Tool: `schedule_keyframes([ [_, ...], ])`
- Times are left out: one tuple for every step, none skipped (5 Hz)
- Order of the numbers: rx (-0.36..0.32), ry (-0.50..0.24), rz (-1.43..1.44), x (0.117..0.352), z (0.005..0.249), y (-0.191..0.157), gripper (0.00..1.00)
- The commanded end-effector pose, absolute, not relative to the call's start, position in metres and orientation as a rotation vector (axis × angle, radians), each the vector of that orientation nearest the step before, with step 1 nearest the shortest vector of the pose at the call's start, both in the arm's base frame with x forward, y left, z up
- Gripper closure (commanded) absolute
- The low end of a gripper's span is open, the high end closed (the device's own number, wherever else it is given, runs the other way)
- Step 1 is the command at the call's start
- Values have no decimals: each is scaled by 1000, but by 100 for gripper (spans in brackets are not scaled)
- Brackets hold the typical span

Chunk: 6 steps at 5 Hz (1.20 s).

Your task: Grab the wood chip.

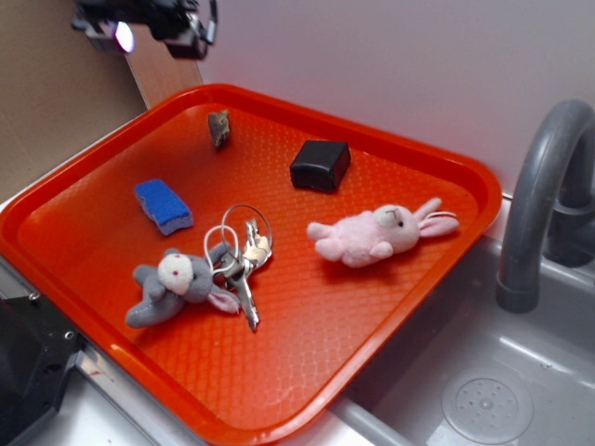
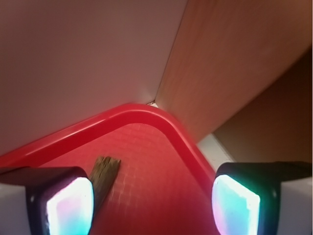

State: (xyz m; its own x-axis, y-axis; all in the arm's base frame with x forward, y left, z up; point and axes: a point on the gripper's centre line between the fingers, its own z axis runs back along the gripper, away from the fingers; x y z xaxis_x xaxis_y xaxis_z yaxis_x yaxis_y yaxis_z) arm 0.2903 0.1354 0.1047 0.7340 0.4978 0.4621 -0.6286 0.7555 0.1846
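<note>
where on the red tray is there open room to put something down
The tray has bare floor along its near edge, below the keys and pink bunny, and in the left corner beside the blue sponge. The middle is crowded with the grey mouse toy, keys, bunny and black box; the wood chip sits at the back.

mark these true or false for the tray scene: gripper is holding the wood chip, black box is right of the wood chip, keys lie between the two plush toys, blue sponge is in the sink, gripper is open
1. The gripper is holding the wood chip. False: the chip lies on the orange tray, and nothing sits between the fingers.
2. The black box is right of the wood chip in the exterior view. True.
3. The keys lie between the grey plush and the pink bunny. True.
4. The blue sponge is in the sink. False: it is on the tray.
5. The gripper is open. True.
</note>
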Motion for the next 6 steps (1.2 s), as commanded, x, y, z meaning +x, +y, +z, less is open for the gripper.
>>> schedule_keyframes([
  [247, -443, 612, 316, 78, 121, 0],
  [198, -410, 604, 312, 64, 113, 0],
  [195, -386, 557, 310, 45, 114, 22],
  [196, -408, 506, 302, 49, 112, 100],
  [214, -424, 453, 296, 49, 109, 100],
  [259, -343, 325, 293, 66, 102, 100],
])
